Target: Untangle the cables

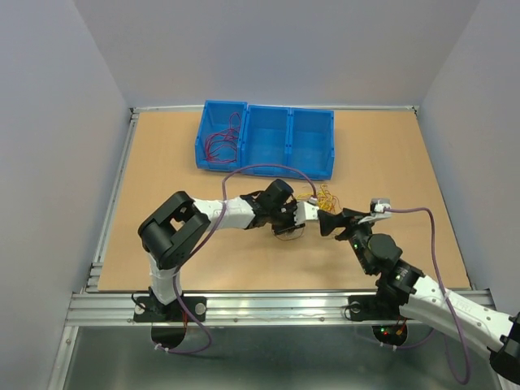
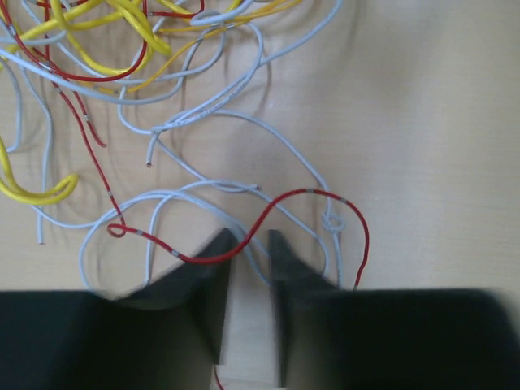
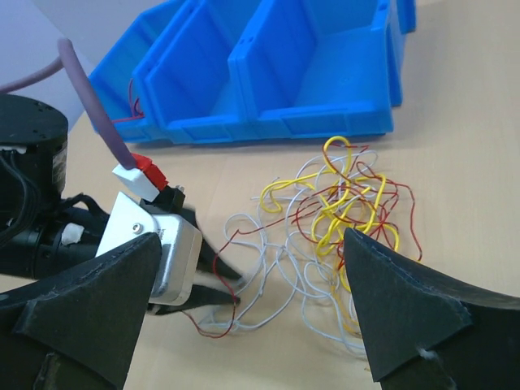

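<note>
The cables (image 1: 325, 197) lie in a loose tangle of red, yellow and white wires on the wooden table, just right of centre. My left gripper (image 1: 314, 214) reaches into the tangle's near-left edge. In the left wrist view its jaws (image 2: 250, 237) stand narrowly apart, with a red cable (image 2: 280, 203) running over the left fingertip and down between them. White cables (image 2: 236, 97) loop around it and yellow ones (image 2: 97, 24) lie beyond. My right gripper (image 3: 252, 236) hovers wide open over the tangle (image 3: 341, 203), holding nothing. From there the left gripper (image 3: 236, 284) shows low at the left.
A blue bin with three compartments (image 1: 290, 138) stands at the back of the table, also seen in the right wrist view (image 3: 325, 122). Its left compartment holds a few red wires (image 1: 221, 142). Both arms' purple cables arc above the table.
</note>
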You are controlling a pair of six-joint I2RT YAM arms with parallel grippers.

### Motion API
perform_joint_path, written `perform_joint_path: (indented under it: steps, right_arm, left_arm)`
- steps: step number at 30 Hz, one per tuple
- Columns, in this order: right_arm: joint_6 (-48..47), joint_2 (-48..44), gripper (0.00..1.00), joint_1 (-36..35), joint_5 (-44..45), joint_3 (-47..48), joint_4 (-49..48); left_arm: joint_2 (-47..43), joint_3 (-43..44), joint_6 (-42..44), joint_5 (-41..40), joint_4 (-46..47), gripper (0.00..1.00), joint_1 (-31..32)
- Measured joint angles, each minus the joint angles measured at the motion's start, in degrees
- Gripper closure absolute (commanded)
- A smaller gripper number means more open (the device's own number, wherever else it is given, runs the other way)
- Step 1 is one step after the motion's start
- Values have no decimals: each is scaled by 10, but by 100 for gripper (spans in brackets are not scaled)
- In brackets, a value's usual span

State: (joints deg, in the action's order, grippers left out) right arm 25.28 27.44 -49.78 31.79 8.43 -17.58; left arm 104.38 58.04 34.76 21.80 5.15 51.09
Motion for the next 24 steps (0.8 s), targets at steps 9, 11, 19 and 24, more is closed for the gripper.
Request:
perform_joint_path:
  steps: [9,11,19,24]
  right_arm:
    - [0,-24,1,2,4,-1,5]
    - [2,-36,2,2,4,-2,-2]
    - [2,-60,2,2,11,-9,5]
    - [2,-62,2,2,16,-9,5]
  left_arm:
    - [-17,7,-7,-48,-10,100,-2]
    - [-59,-8,-12,-66,-15,100,-12]
    - [-270,-24,-54,-148,29,100,-94]
    - [-323,-20,-54,-214,58,100,-99]
